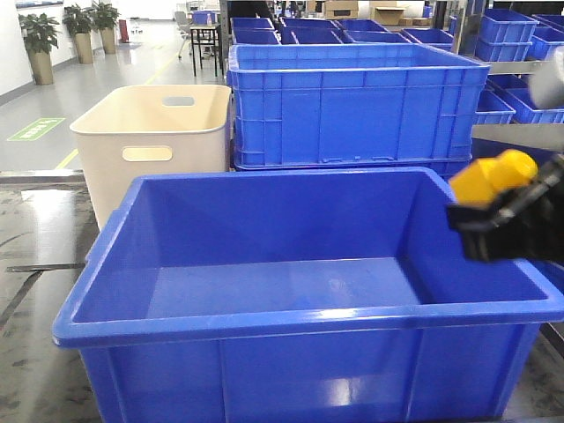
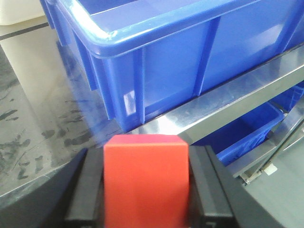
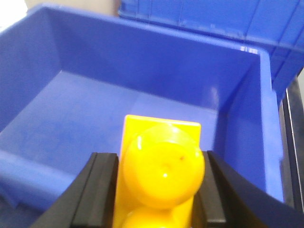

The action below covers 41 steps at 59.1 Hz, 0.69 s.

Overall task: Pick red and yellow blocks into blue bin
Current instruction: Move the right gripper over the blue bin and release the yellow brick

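The blue bin [image 1: 291,322] fills the front of the exterior view and holds nothing that I can see. Above its right rim my right gripper [image 1: 495,227] is shut on the yellow block [image 1: 493,176], studs facing up. In the right wrist view the yellow block [image 3: 161,166] sits between the black fingers [image 3: 97,190], over the bin's inner floor [image 3: 85,118] near its right wall. My left gripper [image 2: 146,159] is shut on the red block [image 2: 146,185], well above the table, out from the bin's outer wall [image 2: 180,71]. The left gripper is out of the exterior view.
A cream tub [image 1: 150,132] with a handle slot stands behind the bin at the left. A taller ribbed blue crate [image 1: 352,106] stands behind it in the middle. More blue crates [image 1: 511,35] are stacked at the back right. A steel rail [image 2: 228,104] runs under the bin's side.
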Motion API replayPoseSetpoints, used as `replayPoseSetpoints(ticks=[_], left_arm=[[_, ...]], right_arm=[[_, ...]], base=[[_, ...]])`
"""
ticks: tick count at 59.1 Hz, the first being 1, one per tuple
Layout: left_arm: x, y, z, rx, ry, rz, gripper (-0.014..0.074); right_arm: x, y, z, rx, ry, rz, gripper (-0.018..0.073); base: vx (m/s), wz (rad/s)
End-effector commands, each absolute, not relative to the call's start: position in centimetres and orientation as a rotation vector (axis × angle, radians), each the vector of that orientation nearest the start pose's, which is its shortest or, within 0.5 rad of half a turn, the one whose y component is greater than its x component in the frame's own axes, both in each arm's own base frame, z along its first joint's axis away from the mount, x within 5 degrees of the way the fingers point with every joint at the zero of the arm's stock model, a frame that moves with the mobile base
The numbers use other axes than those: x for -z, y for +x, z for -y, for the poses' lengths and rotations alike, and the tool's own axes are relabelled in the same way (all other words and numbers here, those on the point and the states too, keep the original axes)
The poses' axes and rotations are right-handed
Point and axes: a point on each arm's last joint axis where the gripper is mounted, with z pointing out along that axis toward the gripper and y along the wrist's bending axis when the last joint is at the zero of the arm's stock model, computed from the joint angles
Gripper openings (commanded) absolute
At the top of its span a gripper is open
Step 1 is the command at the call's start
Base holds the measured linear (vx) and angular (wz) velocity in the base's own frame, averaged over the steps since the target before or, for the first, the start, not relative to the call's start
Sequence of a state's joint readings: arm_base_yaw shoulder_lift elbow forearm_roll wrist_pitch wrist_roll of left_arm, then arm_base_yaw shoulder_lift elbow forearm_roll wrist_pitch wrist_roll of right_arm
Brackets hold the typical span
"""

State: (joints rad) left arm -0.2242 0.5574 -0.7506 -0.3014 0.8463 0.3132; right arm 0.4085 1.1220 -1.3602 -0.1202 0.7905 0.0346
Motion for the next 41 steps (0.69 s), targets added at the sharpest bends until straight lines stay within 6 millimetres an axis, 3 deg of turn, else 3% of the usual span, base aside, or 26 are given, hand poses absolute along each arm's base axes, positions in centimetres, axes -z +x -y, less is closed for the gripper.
replayPoseSetpoints(ticks=[1, 10, 23, 31, 41], left_arm=[[-36.3, 8.7, 4.1, 0.326, 0.448, -1.975, 0.0316], [-36.3, 8.7, 4.1, 0.326, 0.448, -1.975, 0.0316], [-36.3, 8.7, 4.1, 0.326, 0.448, -1.975, 0.0316], [-36.3, 8.7, 4.1, 0.326, 0.448, -1.975, 0.0316], [-36.3, 8.7, 4.1, 0.326, 0.448, -1.975, 0.0316]], right_arm=[[-47.6, 22.9, -8.9, -0.122, -0.401, -1.892, 0.0244], [-46.2, 27.6, -10.8, -0.082, -0.424, -1.950, 0.0244], [-42.6, 33.6, -13.4, -0.062, -0.455, -2.053, 0.0274], [-40.5, 35.6, -14.2, -0.050, -0.475, -2.102, 0.0376], [-40.2, 36.1, -14.5, -0.058, -0.476, -2.090, 0.0538]], base=[[0.00, 0.00], [0.00, 0.00], [0.00, 0.00], [0.00, 0.00], [0.00, 0.00]])
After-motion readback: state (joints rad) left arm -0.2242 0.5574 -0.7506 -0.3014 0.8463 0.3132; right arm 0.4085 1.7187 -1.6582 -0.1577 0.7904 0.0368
